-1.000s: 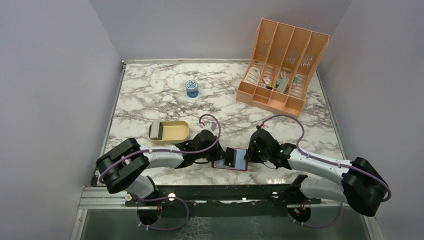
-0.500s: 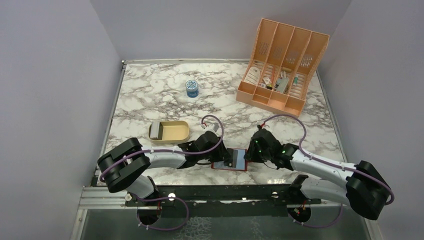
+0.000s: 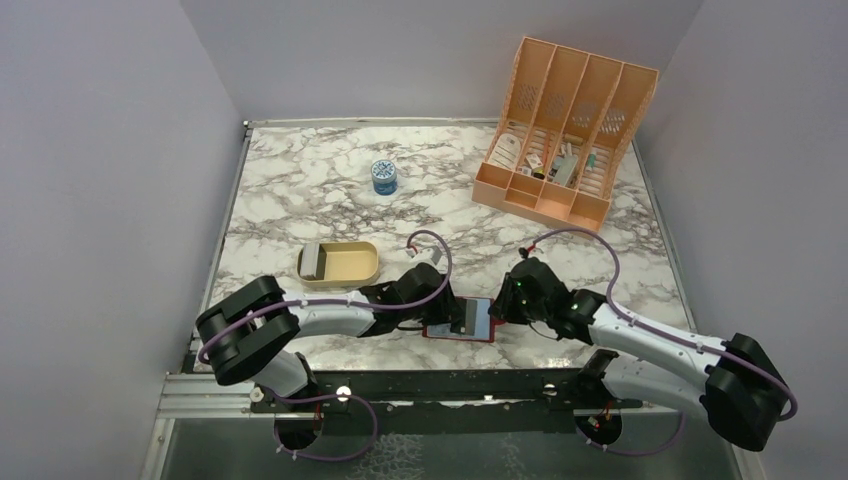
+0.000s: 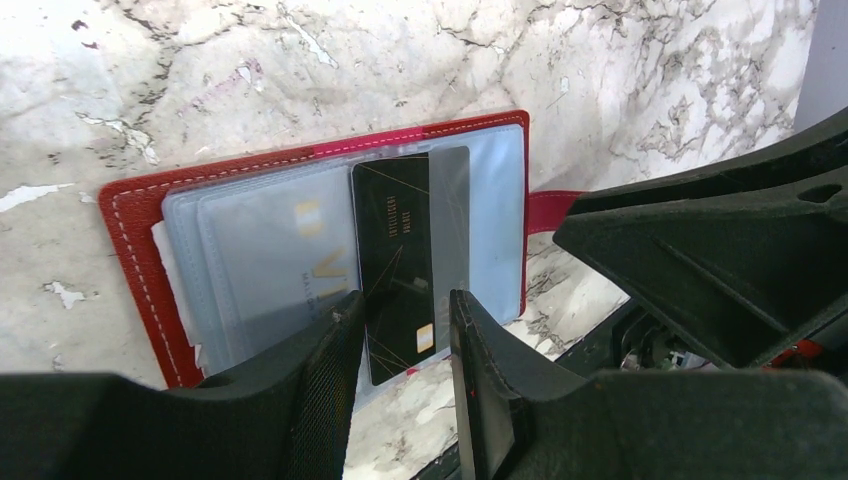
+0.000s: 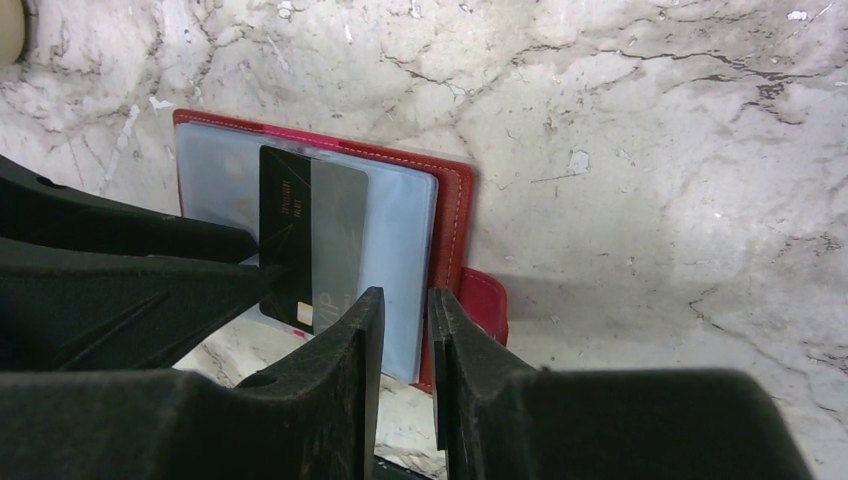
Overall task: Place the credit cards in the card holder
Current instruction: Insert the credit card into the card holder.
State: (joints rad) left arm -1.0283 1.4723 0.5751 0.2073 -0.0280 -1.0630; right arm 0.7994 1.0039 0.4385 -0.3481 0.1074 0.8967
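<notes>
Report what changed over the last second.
The left fingers opened and let go of the black card, which went from raised to lying flat, partly tucked in the holder. The right fingers stayed at the holder's edge; tray, organizer and tin unmoved.

card [image 4: 400, 260] partly in card holder [image 4: 250, 250], tray [image 3: 355, 263] behind it leftward

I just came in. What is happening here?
A two-armed robot is loading cards into an open red card holder at the near edge of the table. A black card sits partly in a pocket; the left gripper, jaws open, is at its end. The right gripper is at the holder's other side; its grip is unclear.
</notes>
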